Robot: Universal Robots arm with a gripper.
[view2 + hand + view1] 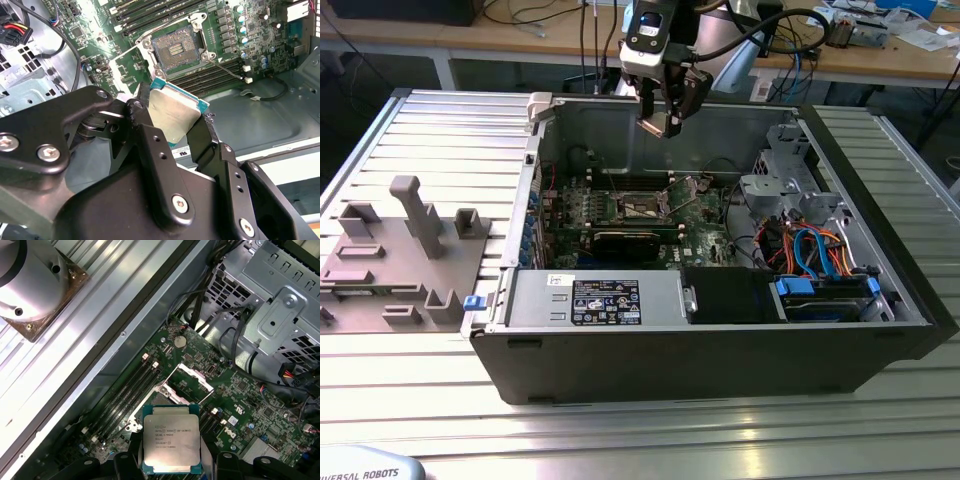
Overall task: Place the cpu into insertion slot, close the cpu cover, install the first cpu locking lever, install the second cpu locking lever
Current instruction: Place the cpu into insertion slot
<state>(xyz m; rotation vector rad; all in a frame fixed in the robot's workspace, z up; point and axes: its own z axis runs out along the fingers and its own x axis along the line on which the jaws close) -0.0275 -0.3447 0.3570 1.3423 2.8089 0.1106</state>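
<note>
The black metal gripper (665, 122) hangs above the open computer case (720, 350), jaws clamped on the edges of the cpu (172, 117), a flat square chip with a matte silvery top. Below, the dark square insertion slot (175, 47) lies bare; its thin cpu cover (189, 382) seems raised.

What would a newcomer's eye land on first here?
The cpu, silvery top face showing, is clamped in the gripper, which hangs over the open black computer case in the exterior view. Next comes the insertion slot on the green motherboard inside the case, its contacts bare and nothing seated in it.
</note>
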